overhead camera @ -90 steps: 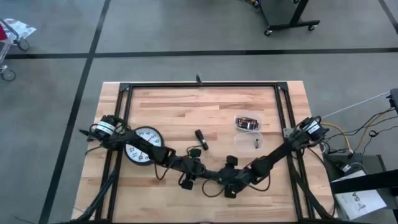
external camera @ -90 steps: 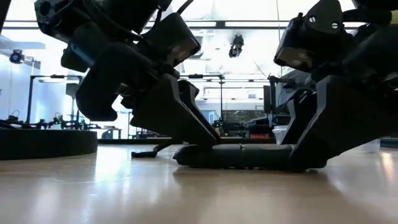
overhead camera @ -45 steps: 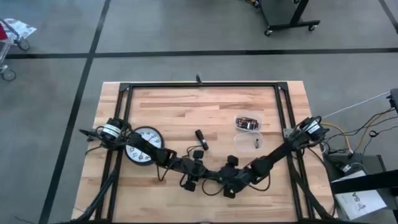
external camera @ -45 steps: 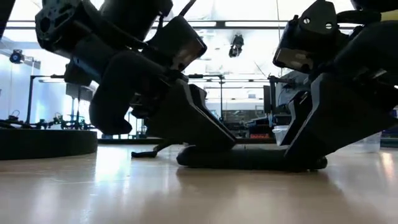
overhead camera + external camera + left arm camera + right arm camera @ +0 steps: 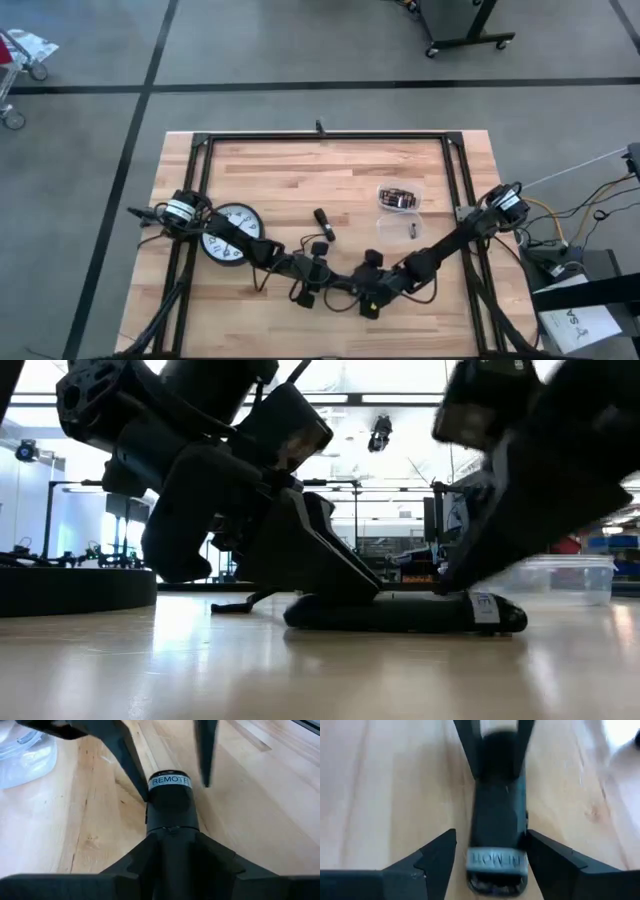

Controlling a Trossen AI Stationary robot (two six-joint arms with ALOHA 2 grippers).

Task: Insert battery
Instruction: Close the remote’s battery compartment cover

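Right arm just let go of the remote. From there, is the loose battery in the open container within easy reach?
Probably yes. The right gripper hangs open over the remote, and the wood between it and the container is bare.

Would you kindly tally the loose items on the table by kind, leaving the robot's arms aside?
Clock: 1
Clear plastic containers: 2
Remote: 1
Small black piece: 1
Total: 5
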